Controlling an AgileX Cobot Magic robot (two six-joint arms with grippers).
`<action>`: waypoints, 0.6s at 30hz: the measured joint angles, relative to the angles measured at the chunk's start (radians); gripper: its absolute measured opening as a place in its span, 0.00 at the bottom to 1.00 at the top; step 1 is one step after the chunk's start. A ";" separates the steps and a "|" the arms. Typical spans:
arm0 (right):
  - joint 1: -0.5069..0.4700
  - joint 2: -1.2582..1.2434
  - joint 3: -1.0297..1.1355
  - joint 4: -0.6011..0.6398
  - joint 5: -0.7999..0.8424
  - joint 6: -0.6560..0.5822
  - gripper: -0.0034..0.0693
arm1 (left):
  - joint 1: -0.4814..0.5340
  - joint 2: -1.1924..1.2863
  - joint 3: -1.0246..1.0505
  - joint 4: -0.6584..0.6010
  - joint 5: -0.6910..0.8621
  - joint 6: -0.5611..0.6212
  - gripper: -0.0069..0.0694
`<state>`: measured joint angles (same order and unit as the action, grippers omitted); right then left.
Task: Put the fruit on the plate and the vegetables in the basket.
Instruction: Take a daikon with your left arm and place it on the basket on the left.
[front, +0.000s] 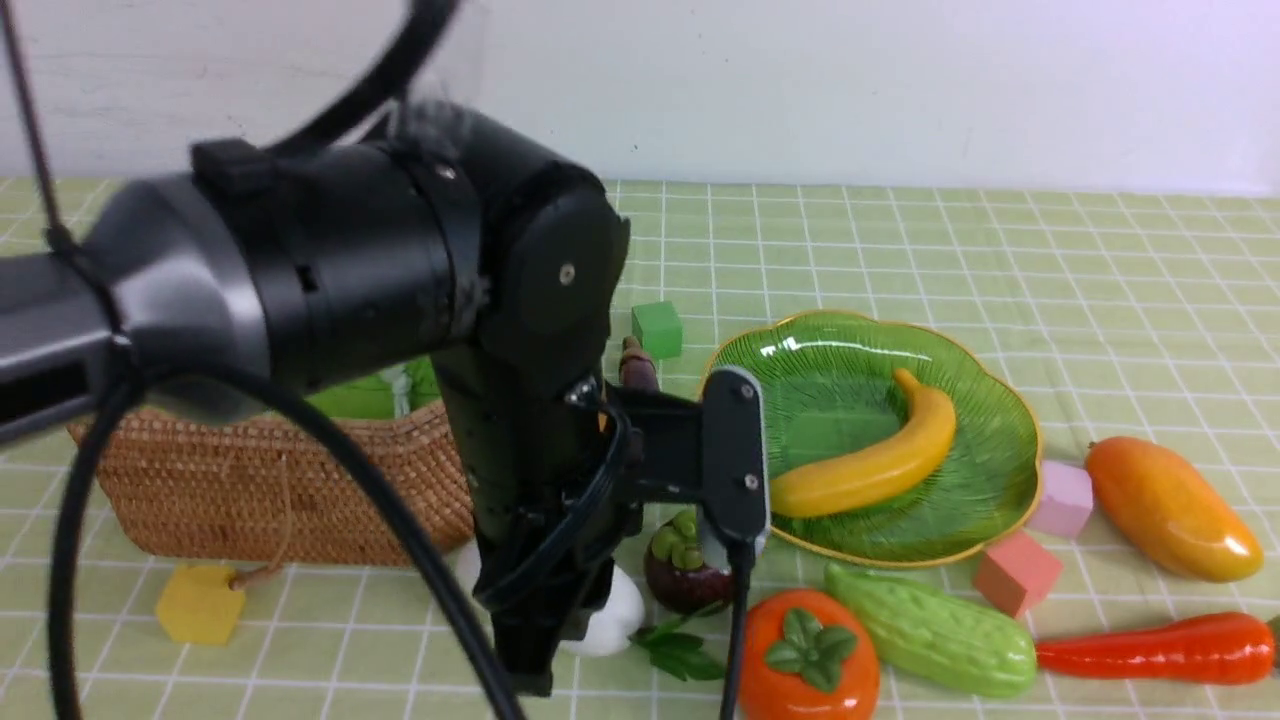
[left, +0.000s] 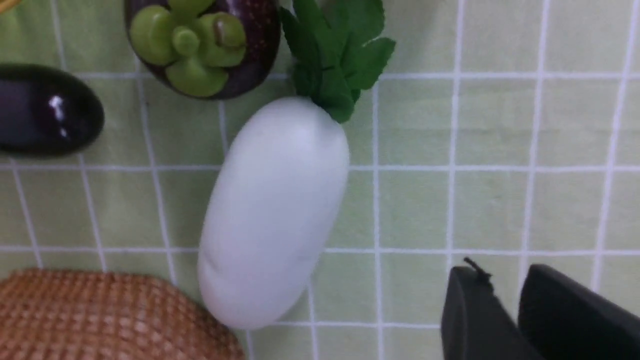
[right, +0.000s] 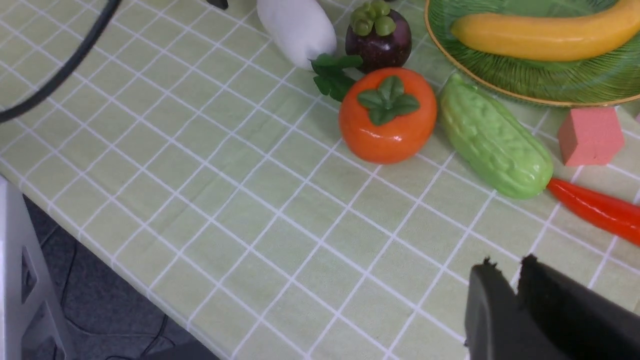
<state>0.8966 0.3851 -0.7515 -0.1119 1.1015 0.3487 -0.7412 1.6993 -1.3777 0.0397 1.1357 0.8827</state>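
Observation:
The yellow banana lies on the green plate. The white radish lies on the cloth between the wicker basket and the mangosteen. The eggplant lies nearby. The persimmon, gourd, carrot and mango lie in front of and to the right of the plate. My left gripper is partly open and empty, over the cloth beside the radish. My right gripper is partly open and empty, near the table's front edge, apart from the carrot.
Small cubes lie about: green behind the plate, pink and salmon at its right front. A yellow block lies in front of the basket. My left arm hides much of the basket.

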 joint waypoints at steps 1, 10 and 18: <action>0.000 0.000 0.000 0.000 0.002 0.000 0.17 | 0.002 0.017 0.001 0.015 -0.022 0.003 0.46; 0.000 0.000 0.000 0.032 0.020 -0.063 0.17 | 0.044 0.130 0.003 0.064 -0.163 0.008 0.96; 0.000 0.000 0.000 0.087 0.020 -0.145 0.17 | 0.058 0.199 0.003 0.123 -0.233 0.088 0.84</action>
<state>0.8966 0.3851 -0.7515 -0.0247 1.1217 0.2036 -0.6834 1.8983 -1.3747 0.1626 0.9031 0.9703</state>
